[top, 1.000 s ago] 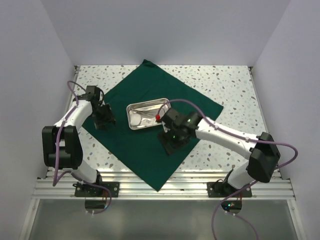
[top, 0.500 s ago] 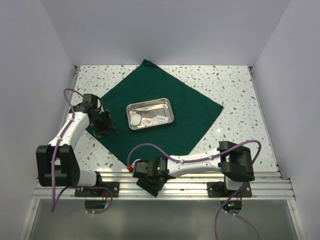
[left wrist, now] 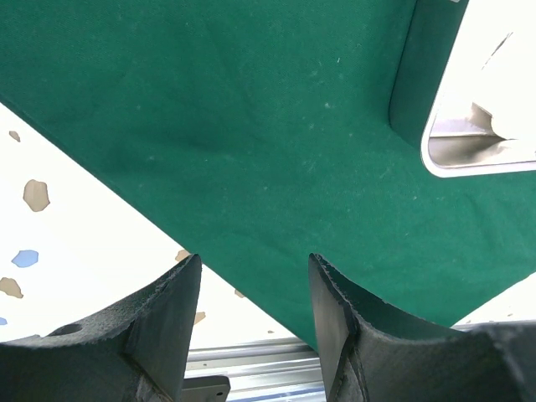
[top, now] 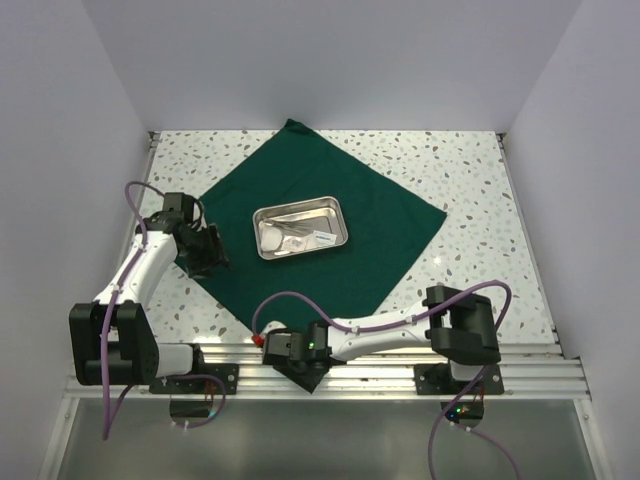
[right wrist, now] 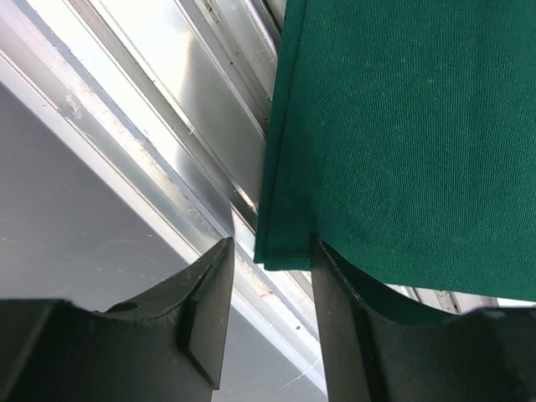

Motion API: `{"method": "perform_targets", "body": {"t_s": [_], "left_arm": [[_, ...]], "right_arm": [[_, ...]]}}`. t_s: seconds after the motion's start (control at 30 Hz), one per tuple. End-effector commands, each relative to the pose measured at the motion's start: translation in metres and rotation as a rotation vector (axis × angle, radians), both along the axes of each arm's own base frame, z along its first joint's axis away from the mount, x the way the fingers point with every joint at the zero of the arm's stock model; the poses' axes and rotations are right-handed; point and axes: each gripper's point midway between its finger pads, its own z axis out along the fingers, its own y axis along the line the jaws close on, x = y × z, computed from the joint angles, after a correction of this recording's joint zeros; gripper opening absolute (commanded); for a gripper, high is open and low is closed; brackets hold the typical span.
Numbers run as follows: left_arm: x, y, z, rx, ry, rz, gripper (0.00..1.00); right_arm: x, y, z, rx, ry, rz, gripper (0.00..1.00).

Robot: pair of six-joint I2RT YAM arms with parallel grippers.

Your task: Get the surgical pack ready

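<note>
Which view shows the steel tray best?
Top external: the whole steel tray shows, sitting on the green cloth, contents visible. Left wrist catches only one corner at its right edge. Right wrist shows no tray, just the cloth's edge and the aluminium rail.

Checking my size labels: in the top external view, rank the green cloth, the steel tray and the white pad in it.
1. large dark green cloth
2. shiny rectangular steel tray
3. small white gauze pad
</note>
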Motion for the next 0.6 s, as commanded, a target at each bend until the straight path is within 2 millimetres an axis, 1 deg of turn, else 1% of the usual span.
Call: {"method": "perform_targets", "body": {"t_s": [0.0, 0.03, 0.1, 0.13, 0.17, 0.3, 0.37, 0.4, 0.47, 0.5, 0.57], "left_arm": [[0.001, 0.001, 0.007, 0.001, -0.030, -0.023, 0.58], [0.001, 0.001, 0.006, 0.003, -0.028, -0.023, 0.58], [0.001, 0.001, 0.006, 0.004, -0.027, -0.024, 0.58], [0.002, 0.001, 0.006, 0.004, -0.027, -0.024, 0.58], [0.002, 0.001, 0.004, 0.002, -0.023, -0.026, 0.58], [0.003, 0.001, 0.004, 0.002, -0.018, -0.026, 0.58], [0.005, 0.001, 0.004, 0.002, -0.018, -0.026, 0.58], [0.005, 0.001, 0.004, 0.004, -0.020, -0.025, 0.58], [0.006, 0.001, 0.005, 0.004, -0.016, -0.023, 0.58], [0.006, 0.001, 0.005, 0.003, -0.016, -0.025, 0.58], [0.007, 0.001, 0.007, 0.004, -0.018, -0.022, 0.58]], "right_arm": [[0.010, -0.017, -0.008, -0.053, -0.071, -0.027, 0.41], [0.012, -0.017, -0.008, -0.054, -0.082, -0.032, 0.39], [0.013, -0.027, -0.011, -0.085, -0.094, -0.041, 0.36], [0.016, -0.029, -0.012, -0.095, -0.108, -0.047, 0.33], [0.017, -0.031, -0.013, -0.107, -0.114, -0.049, 0.27], [0.021, -0.028, -0.011, -0.111, -0.140, -0.067, 0.20], [0.024, -0.026, -0.008, -0.103, -0.154, -0.075, 0.12], [0.027, -0.022, -0.002, -0.086, -0.164, -0.082, 0.09], [0.032, -0.022, 0.005, -0.083, -0.196, -0.087, 0.06], [0.034, -0.017, 0.015, -0.055, -0.210, -0.088, 0.02], [0.040, -0.016, 0.026, -0.046, -0.231, -0.088, 0.00]]}}
